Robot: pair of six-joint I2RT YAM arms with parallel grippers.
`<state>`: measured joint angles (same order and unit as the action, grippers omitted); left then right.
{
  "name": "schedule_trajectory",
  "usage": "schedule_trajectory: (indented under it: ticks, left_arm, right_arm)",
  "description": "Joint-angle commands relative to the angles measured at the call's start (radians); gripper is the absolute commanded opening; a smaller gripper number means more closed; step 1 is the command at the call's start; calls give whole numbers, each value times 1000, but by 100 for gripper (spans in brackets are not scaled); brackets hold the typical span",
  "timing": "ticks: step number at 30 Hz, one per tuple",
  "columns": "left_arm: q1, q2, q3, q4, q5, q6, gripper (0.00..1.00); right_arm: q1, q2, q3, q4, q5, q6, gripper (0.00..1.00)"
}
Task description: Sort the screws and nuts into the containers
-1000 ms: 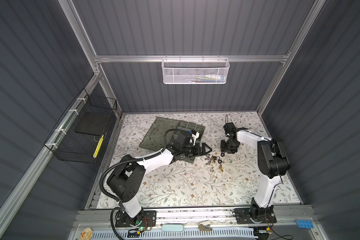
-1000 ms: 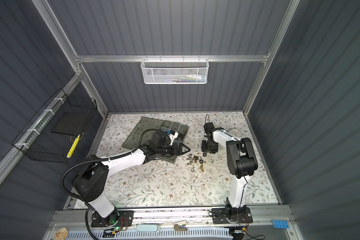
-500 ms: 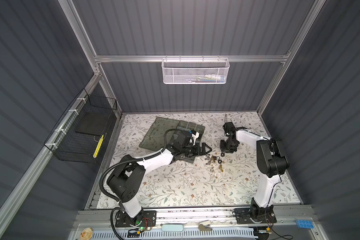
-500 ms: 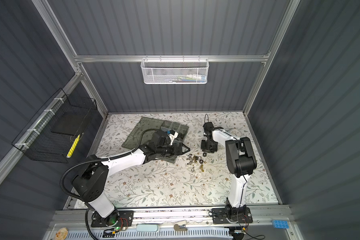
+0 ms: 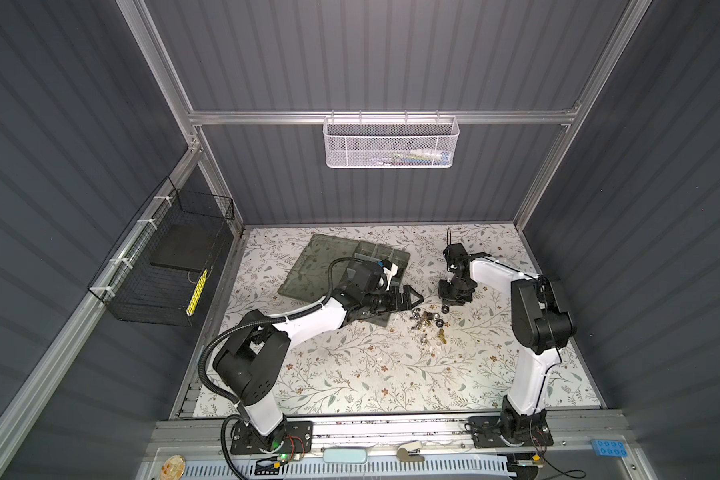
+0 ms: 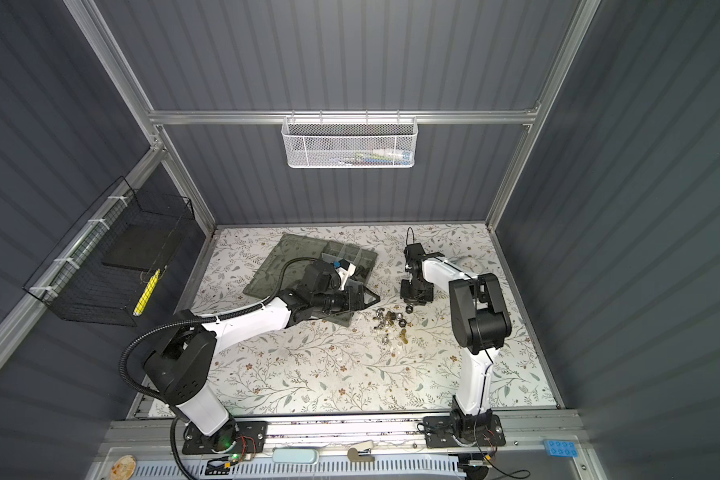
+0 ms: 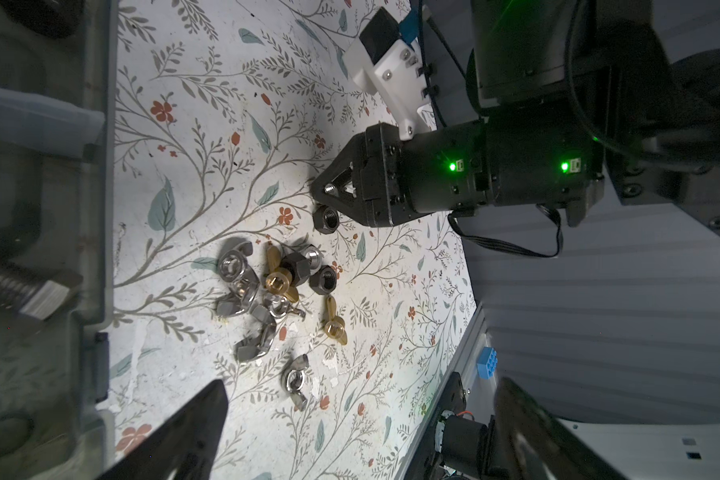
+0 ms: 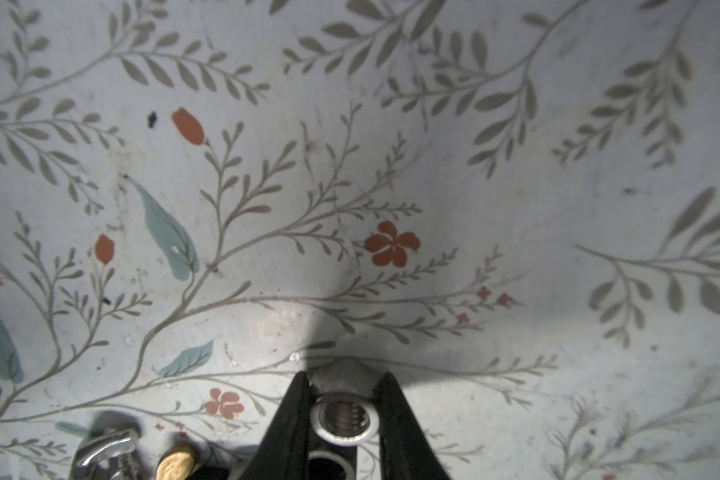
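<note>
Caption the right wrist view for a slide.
Right gripper pinching a silver threaded metal nut against the floral-patterned tabletop.

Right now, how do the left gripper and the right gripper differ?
The left gripper is open and empty; the right gripper is shut on a silver nut. The left gripper reaches nearly level; the right gripper points down at the mat. Both are black, beside the loose hardware.

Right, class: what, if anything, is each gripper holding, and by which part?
The right gripper pinches a silver nut by its opposite sides; the open left gripper holds nothing.
</note>
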<state>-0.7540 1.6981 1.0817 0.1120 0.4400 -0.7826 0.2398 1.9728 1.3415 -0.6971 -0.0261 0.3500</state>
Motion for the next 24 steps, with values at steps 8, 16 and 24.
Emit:
schedule_trajectory:
  ticks: [8, 16, 24]
  left_arm:
    - [-8, -57, -13, -42, -23, 10, 100]
    - [-7, -85, -20, -71, -41, 25, 100]
    - [0, -144, -60, -96, -70, 34, 100]
  right_arm:
    - [21, -65, 20, -52, -14, 3, 18]
    - [44, -126, 53, -80, -44, 16, 18]
    - [102, -165, 74, -64, -116, 39, 18]
